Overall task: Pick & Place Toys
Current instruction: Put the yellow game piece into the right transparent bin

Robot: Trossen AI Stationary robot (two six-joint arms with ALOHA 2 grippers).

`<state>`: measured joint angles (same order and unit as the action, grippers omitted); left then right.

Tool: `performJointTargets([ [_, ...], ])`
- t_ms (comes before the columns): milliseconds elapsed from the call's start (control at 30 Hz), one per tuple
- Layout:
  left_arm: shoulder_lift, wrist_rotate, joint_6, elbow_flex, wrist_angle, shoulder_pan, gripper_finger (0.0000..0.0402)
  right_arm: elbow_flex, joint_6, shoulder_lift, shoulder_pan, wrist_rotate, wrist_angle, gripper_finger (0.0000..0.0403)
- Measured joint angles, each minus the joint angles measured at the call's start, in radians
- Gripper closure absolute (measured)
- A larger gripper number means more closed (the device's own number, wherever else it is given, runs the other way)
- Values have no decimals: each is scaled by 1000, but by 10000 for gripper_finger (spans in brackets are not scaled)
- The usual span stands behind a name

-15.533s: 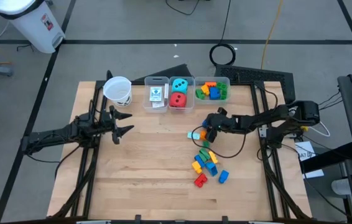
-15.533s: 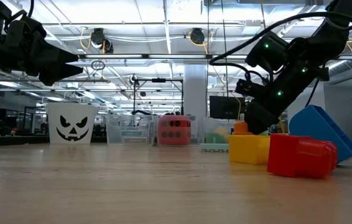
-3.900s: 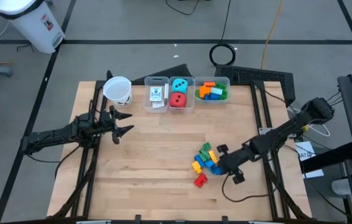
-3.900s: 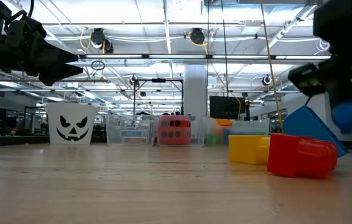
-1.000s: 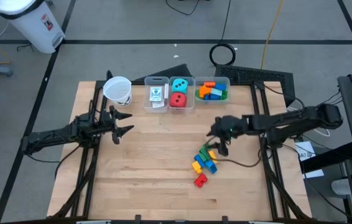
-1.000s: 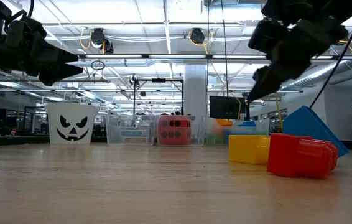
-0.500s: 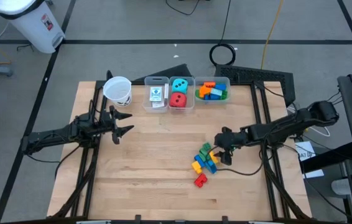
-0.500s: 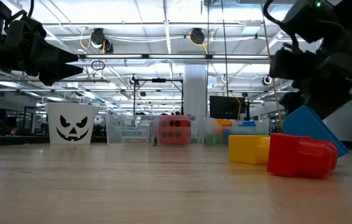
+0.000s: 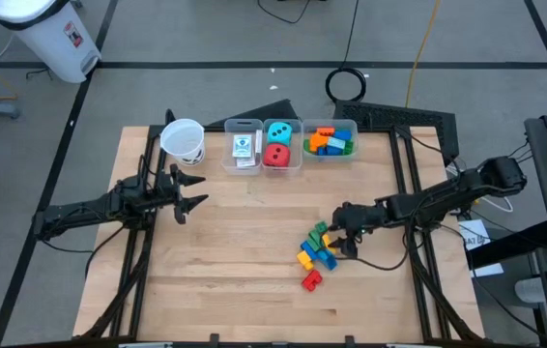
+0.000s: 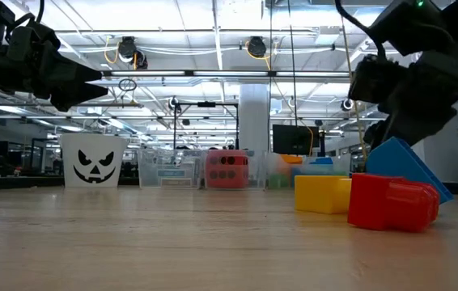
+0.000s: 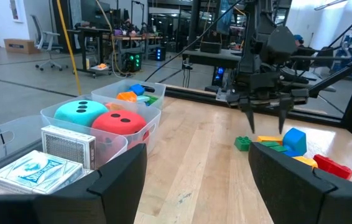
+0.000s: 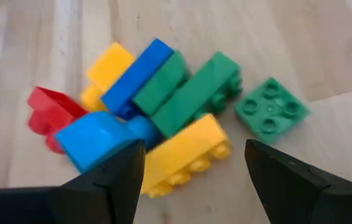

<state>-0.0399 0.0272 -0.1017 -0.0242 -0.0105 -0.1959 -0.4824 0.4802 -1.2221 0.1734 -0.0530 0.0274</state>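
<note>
Three bins sit in a row at the table's far edge, beside a white cup with a jack-o'-lantern face. First bin holds the two card packs, middle one the teal die and red die, last one a heap of bricks in orange, blue, green. Loose brick pile lies on the wood, right of centre toward the near side: green, yellow, blue pieces bunched together, one red brick just off the near end. Right gripper hangs directly over the far edge of that pile, fingers spread wide and empty, nothing between them; wrist view looks straight down on a blue brick, two green ones touching it, a yellow brick under those, and a flat green square plate just apart from the rest. From the left wrist view the right gripper's tips point down just above a small green brick, not touching it. Left gripper waits well apart, over the left part of the table near the cup, fingers open, holding nothing. Low view: yellow brick and red brick sit side by side on the wood with a blue piece tilted behind them, right arm above them.
</note>
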Motion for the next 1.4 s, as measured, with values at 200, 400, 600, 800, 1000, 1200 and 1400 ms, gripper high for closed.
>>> performJointTargets([
  [200, 0, 0, 0, 0, 0, 0, 114, 0, 1, -43, 19, 3, 10, 152],
  [400, 0, 0, 0, 0, 0, 0, 114, -4, -13, -105, 16, 1, -1, 152],
  [600, 0, 0, 0, 0, 0, 0, 114, -4, -46, -59, -9, 74, -79, 151],
  [800, 0, 0, 0, 0, 0, 0, 114, -2, -118, 37, -41, 226, -173, 152],
  [1000, 0, 0, 0, 0, 0, 0, 114, 1, -155, 111, -56, 435, -222, 152],
  [1200, 0, 0, 0, 0, 0, 0, 114, 1, 8, 138, -55, 419, -201, 152],
  [1400, 0, 0, 0, 0, 0, 0, 114, 0, 162, 81, -54, 389, -207, 152],
])
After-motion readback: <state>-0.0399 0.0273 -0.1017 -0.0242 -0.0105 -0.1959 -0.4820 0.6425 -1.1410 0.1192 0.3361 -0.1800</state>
